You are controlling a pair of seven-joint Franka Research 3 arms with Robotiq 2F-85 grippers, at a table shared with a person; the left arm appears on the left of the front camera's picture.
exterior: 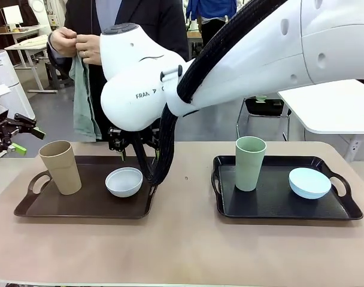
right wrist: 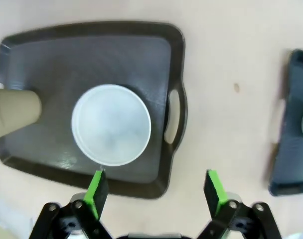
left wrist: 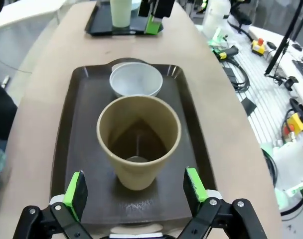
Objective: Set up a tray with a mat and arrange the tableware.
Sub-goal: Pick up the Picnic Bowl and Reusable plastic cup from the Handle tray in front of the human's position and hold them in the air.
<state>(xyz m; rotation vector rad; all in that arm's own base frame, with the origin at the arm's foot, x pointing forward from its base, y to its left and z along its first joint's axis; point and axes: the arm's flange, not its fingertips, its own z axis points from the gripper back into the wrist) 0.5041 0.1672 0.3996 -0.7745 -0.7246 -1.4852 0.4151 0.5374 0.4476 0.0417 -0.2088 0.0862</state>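
Two cups (exterior: pixel 60 167) (exterior: pixel 250 162), two bowls (exterior: pixel 124 182) (exterior: pixel 309 182), two trays (exterior: pixel 89 204) (exterior: pixel 272 207)

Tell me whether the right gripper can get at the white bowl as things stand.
Probably yes. The right gripper hangs open over the white bowl with nothing between them; the tan cup stands apart from the bowl on the same brown tray.

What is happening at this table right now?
A tan cup and a white bowl stand on the brown tray, a pale green cup and a light blue bowl on the black tray. The right gripper hangs open near the white bowl; the left gripper, open, faces the tan cup. The person across holds a green cloth.
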